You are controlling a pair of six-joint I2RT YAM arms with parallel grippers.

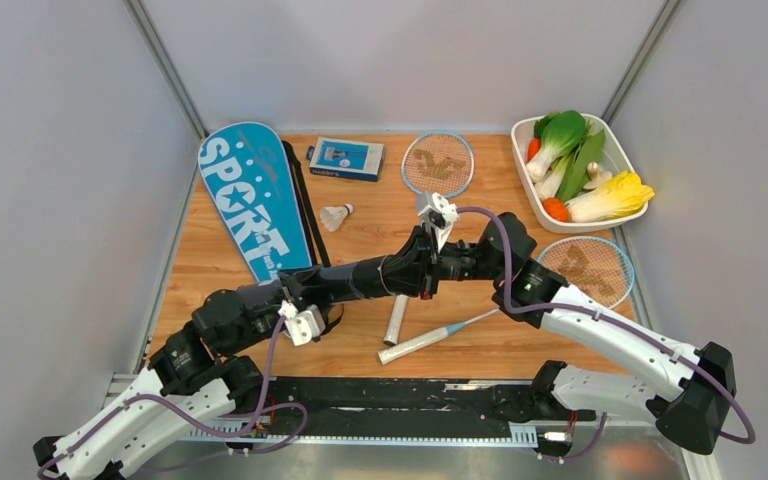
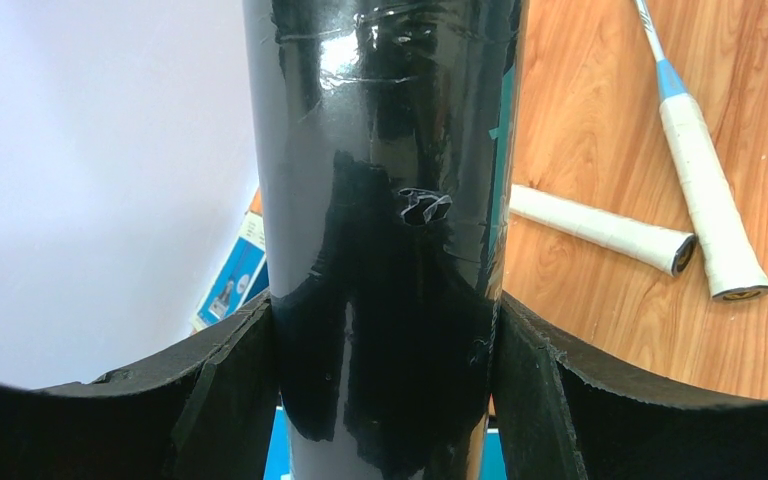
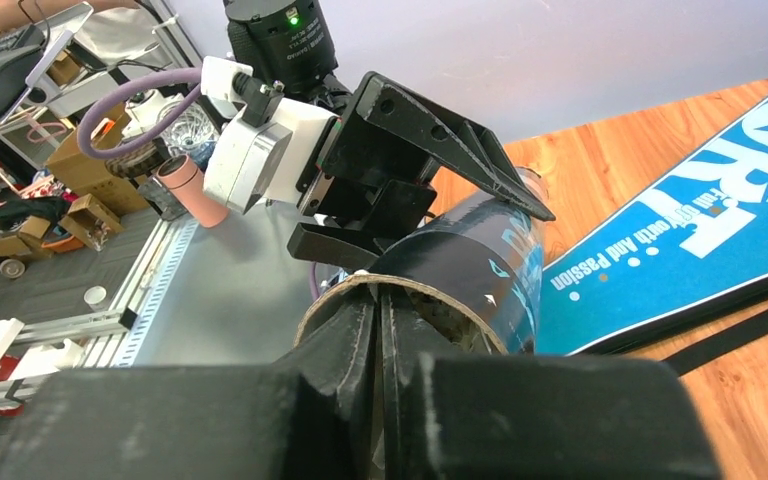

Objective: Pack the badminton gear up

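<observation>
closest to us, in the right wrist view, the right gripper (image 3: 378, 300) has its two black fingers pressed together with only a thin seam between them. their tips sit at the cardboard-rimmed open mouth of the one long black tube (image 3: 470, 250), and we cannot tell whether anything is caught between them. the left gripper (image 2: 385, 305) is clamped on that same tube (image 2: 380, 150), one pad on each side of its glossy wall. from above, the tube (image 1: 360, 277) is carried off the table, lying roughly level between the arms. the left gripper (image 1: 310, 288) grips it near its left end, and the right gripper (image 1: 428, 268) meets its right end. we count two rackets. one racket head (image 1: 438, 163) lies at the far middle of the table, and the other racket head (image 1: 587, 268) lies at the right, just in front of the tray. their two white handles (image 2: 600, 228) rest near each other on the wood below the tube, with the second handle (image 2: 705, 200) angled just beside the first. we see one shuttlecock (image 1: 337, 216), lying on the wood just right of the one blue sport cover (image 1: 253, 200), which lies flat at the far left. one small blue box (image 1: 345, 158) sits between the cover and the far racket. one white tray (image 1: 625, 215) of vegetables occupies the far right corner.
</observation>
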